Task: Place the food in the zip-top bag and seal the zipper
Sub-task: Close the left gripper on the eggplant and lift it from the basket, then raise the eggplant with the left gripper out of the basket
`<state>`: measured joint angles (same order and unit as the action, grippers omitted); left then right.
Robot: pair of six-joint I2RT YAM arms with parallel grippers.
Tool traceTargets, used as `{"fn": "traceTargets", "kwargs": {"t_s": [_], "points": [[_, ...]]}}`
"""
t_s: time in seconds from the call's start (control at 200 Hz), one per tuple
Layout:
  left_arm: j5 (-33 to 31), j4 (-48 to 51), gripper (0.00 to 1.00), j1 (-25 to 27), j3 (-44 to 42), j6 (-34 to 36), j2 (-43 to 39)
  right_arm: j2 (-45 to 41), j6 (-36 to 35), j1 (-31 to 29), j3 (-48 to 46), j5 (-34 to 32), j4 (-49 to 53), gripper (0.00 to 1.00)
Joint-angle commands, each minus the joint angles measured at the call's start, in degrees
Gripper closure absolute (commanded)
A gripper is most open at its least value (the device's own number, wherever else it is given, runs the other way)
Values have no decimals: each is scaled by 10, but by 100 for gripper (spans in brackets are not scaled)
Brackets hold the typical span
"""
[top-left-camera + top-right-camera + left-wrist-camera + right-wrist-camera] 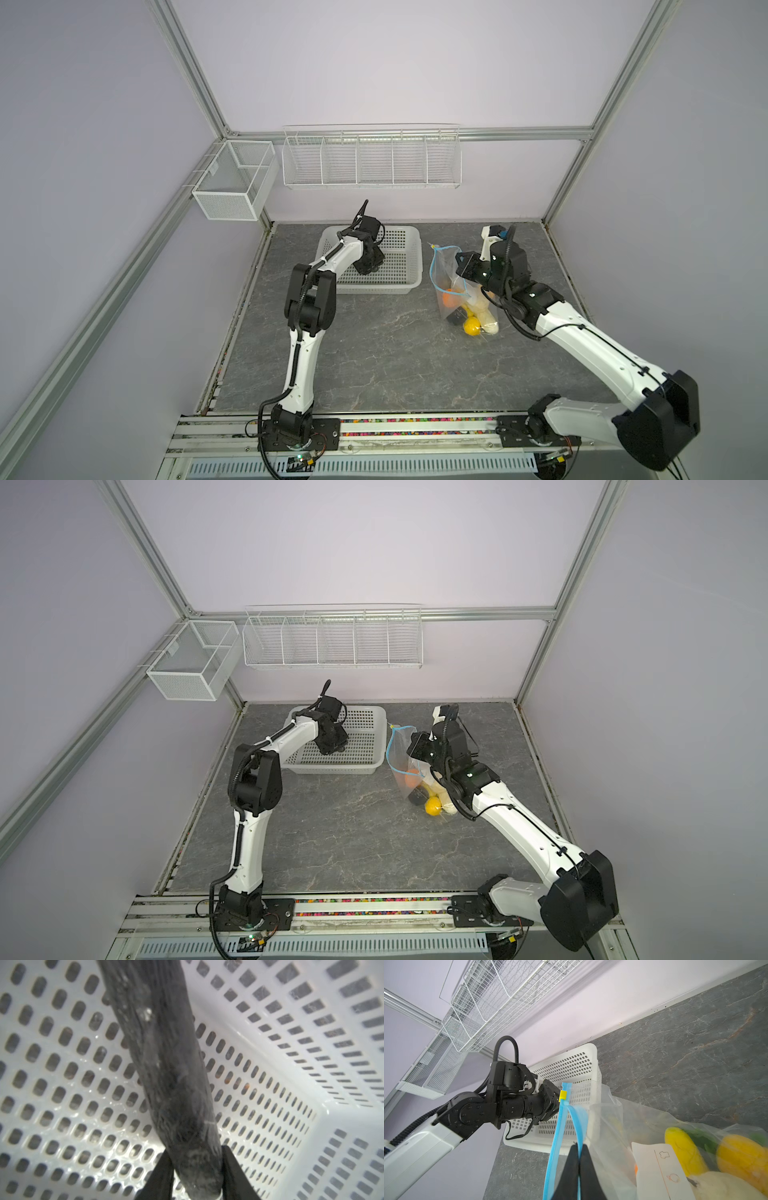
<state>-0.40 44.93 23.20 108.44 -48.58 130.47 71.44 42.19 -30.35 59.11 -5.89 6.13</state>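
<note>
The left gripper [195,1149] is reaching down into the white perforated basket [374,288] at the back of the tabletop [374,357]. Its fingers [164,1176] are standing narrow, pressing on both sides of one end of a long dark piece of food [166,1064]. That piece is being held tilted above the basket floor, its far end rising toward the wrist camera and out of the top of its view. In both top views the wrist is hiding it, so I cannot tell which way it points in the room. Just right of the basket, the zip-top bag [446,270] is being held up by its mouth. The right gripper [578,1146] is pinching one lip of the blue zipper [556,1136] between closed fingers. The other lip is bowing away, so the mouth is gaping toward the basket. The yellow slider [563,1096] is sitting at the far end of the strip, toward the back wall. The bag's long axis is slanting from that raised mouth down to its bottom, which is resting on the tabletop nearer the front. An orange piece [449,298], a yellow piece [471,326], a beige piece [486,316] and a black piece [455,319] are bunching there. The white label [654,1167] is facing the right wrist camera.
</note>
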Motion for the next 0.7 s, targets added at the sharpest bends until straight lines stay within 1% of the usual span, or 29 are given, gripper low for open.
{"fn": "traceTargets", "kwargs": {"t_s": [0.0, 0.37, 0.575, 0.695], "points": [[3, -5, 68, 13, -18, 17, -39, -11, 6, 5, -2, 8, -9, 94], [8, -28, 69, 39, -123, 44, -125, -6, 7, 4, 1, 11, -9, 94], [20, -22, 69, 50, -165, 59, -119, -3, 8, 1, 2, 10, -10, 94], [28, -21, 69, 50, -175, 66, -109, 3, 9, -2, 6, 11, -7, 94]]}}
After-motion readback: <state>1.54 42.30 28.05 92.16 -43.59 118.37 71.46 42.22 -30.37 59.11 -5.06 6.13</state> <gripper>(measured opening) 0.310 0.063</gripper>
